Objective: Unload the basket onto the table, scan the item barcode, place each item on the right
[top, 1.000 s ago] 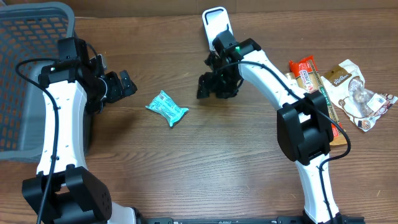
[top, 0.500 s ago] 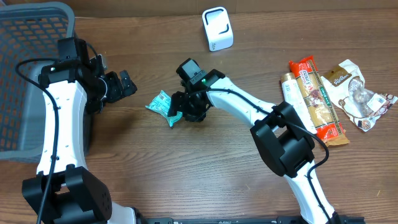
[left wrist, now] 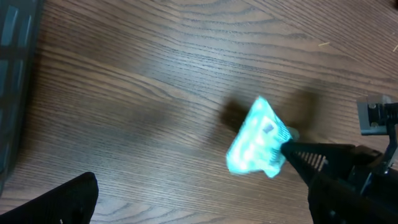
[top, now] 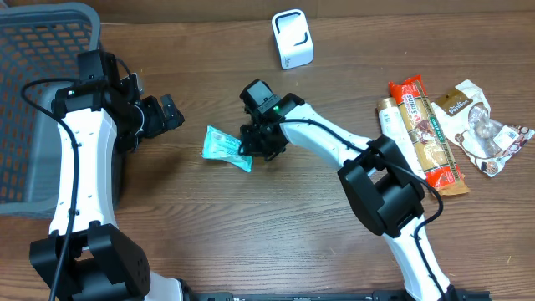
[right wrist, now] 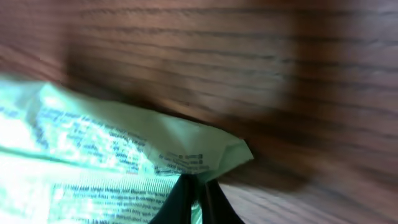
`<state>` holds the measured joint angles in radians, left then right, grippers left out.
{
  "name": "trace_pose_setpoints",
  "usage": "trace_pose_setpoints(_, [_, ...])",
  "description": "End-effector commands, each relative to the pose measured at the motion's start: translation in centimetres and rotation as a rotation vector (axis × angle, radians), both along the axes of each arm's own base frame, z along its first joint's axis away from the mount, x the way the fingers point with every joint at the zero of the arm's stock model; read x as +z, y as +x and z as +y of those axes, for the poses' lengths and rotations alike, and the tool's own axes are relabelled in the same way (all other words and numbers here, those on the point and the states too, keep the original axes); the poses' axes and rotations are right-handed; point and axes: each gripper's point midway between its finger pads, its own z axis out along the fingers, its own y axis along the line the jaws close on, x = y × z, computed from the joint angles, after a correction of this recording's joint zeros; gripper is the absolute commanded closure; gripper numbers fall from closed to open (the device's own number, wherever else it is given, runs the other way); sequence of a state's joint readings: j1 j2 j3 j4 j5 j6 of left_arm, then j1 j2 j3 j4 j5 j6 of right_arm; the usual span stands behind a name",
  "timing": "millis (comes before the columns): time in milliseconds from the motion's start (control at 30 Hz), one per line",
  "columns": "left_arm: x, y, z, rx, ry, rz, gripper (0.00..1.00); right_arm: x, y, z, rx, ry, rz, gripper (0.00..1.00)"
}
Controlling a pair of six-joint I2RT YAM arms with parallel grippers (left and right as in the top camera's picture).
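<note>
The brown wooden table (top: 276,242) fills the view. A big grey basket (top: 33,50) sits at the far left. The left claw (top: 170,115) hangs near the basket, spread wide, with nothing in it. A pile of snacks (top: 435,125) lies at the right. A white scanner (top: 292,38) stands at the far edge. The right claw (top: 249,153) pinches tight on the right end of the small teal packet (top: 221,144), in the middle of the table.

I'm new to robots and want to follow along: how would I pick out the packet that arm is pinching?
From the grey basket on the left, look right to the middle of the wooden table. There the right gripper pinches one end of a small teal packet. It is the only blue-green wrapper, well apart from the orange and white snacks at the right edge.
</note>
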<state>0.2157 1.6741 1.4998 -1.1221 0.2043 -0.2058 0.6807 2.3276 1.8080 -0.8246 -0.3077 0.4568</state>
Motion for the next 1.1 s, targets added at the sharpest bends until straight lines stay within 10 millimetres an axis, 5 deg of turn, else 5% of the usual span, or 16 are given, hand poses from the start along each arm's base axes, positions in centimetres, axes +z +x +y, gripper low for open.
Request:
trace_pose_setpoints(0, [0.3,0.4,-0.1,-0.023,0.010,-0.012,0.00,0.8,2.0,-2.4,0.172,-0.025,-0.098,0.95])
trace_pose_setpoints(233, [0.3,0.4,-0.1,-0.024,0.010,-0.012,0.00,3.2,3.6,-5.9,0.314,-0.017,-0.120,0.92])
trace_pose_setpoints(267, [0.3,0.4,-0.1,-0.024,0.010,-0.012,0.00,3.4,3.9,-6.3,0.306,-0.017,-0.116,0.83])
trace_pose_setpoints(333, [0.3,0.4,-0.1,-0.023,0.010,-0.013,0.00,3.7,4.1,-7.5,0.280,-0.012,-0.088,0.18])
trace_pose_setpoints(400, [0.3,0.4,-0.1,-0.024,0.010,-0.012,0.00,3.8,4.0,-8.3,0.261,0.015,-0.048,0.05])
trace_pose_setpoints(500, [0.3,0.4,-0.1,-0.024,0.010,-0.013,0.00,3.9,3.7,-9.2,0.257,0.062,-0.007,0.04])
trace_pose_setpoints(667, [0.3,0.4,-0.1,-0.024,0.010,-0.013,0.00,4.6,2.6,-8.0,0.326,0.270,0.018,0.06])
trace_pose_setpoints(1067, [0.3,0.4,-0.1,-0.024,0.010,-0.012,0.00,-1.4,-2.0,-2.6,0.323,0.363,0.126,0.25])
